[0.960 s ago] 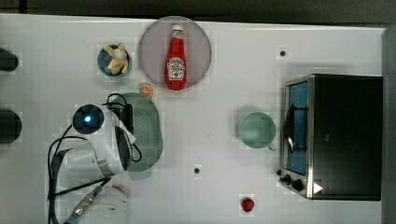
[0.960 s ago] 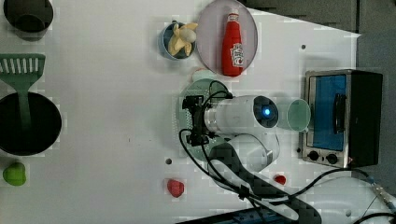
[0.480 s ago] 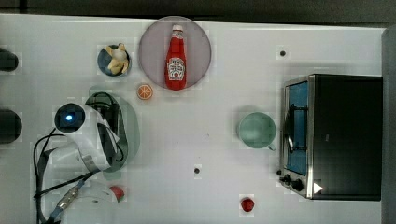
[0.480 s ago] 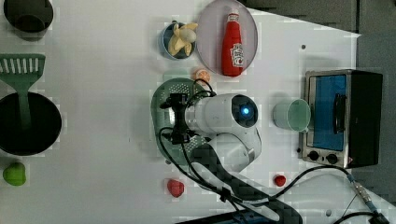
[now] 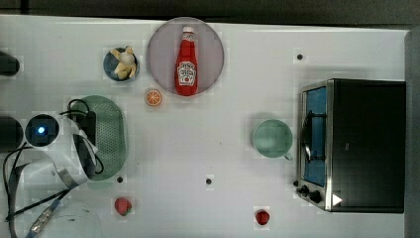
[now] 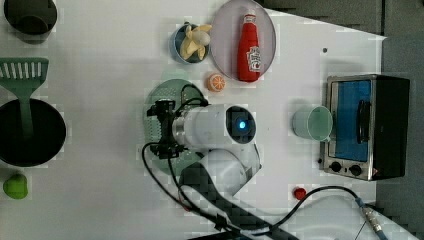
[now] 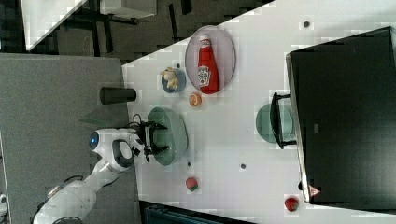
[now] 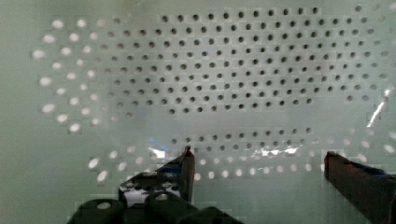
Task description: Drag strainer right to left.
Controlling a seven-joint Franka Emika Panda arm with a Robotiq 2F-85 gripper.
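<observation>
Strainer (image 5: 110, 131) sits far over on the top view's left side of the white desk (image 5: 223, 163), just under the blue bowl of banana (image 5: 121, 64) and beside the little orange (image 5: 154, 97); the green cup (image 5: 272, 139) and the toaster oven (image 5: 356, 144) are well apart from it on the top view's right; the ketchup bottle (image 5: 186, 62) lies on its round plate (image 5: 158, 54) near the top.

The robot's jaws (image 8: 257, 163) are spread wide and hold nothing; in the wrist view they hang down inside the holey bowl of the strainer, with both fingers (image 8: 187, 163) close to the dotted wall; I cannot tell if a finger touches the plastic.

I think the drag is close to done, because the strainer is already far over on the top view's left; to do this step well, the arm should push slowly and stay low, so a finger leans on the inner wall and the strainer slides flat; pushing too high could tip it up; going too far could shove it into the pans; the small strawberry (image 5: 122, 206) is near, so keep the path straight.
</observation>
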